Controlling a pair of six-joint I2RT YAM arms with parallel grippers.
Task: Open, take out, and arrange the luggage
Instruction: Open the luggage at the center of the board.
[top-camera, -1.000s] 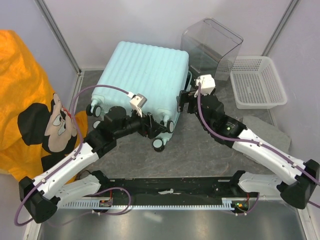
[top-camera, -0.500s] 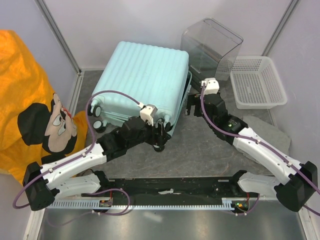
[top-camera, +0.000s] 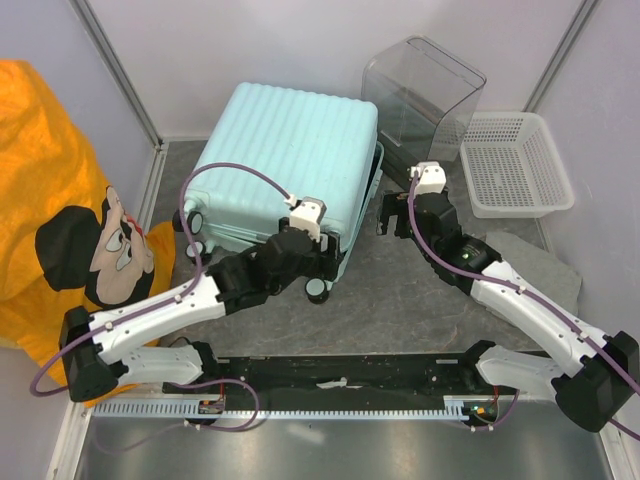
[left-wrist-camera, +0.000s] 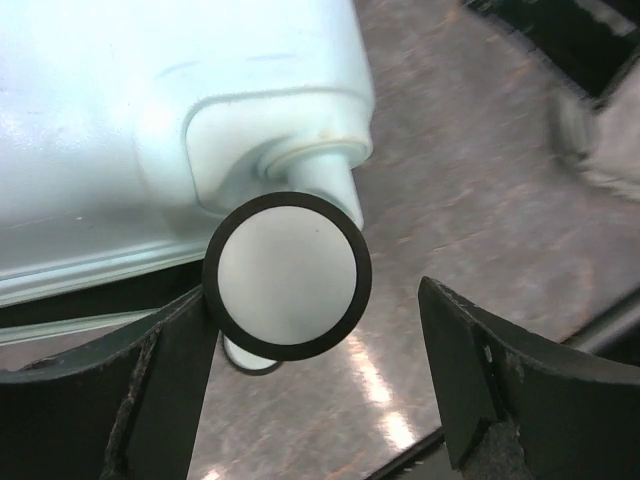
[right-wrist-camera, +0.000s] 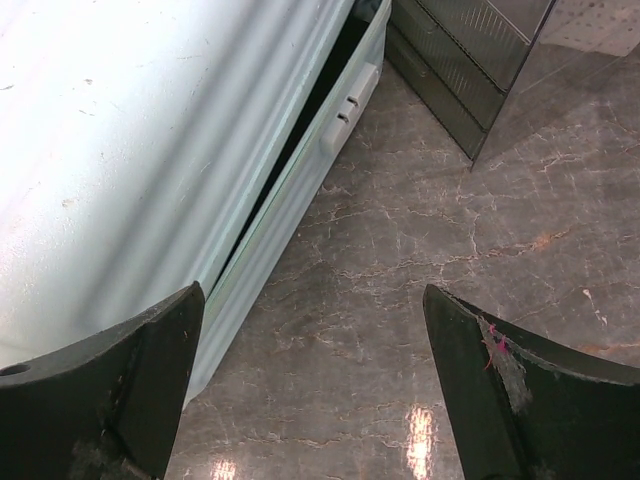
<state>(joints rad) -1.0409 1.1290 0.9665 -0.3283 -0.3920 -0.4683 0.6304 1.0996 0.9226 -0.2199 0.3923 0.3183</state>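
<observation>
Seen from overhead, the mint ribbed hard-shell suitcase (top-camera: 285, 160) lies on the grey marbled surface (top-camera: 400, 300) at back left, its lid slightly ajar. The left end effector (top-camera: 322, 262) sits at its near corner, and the right end effector (top-camera: 388, 215) is just beside its right edge.

The left wrist view shows the fingers apart, with a black-rimmed white wheel (left-wrist-camera: 287, 276) between them.

The right wrist view shows the fingers spread wide above the grey surface beside the suitcase.
</observation>
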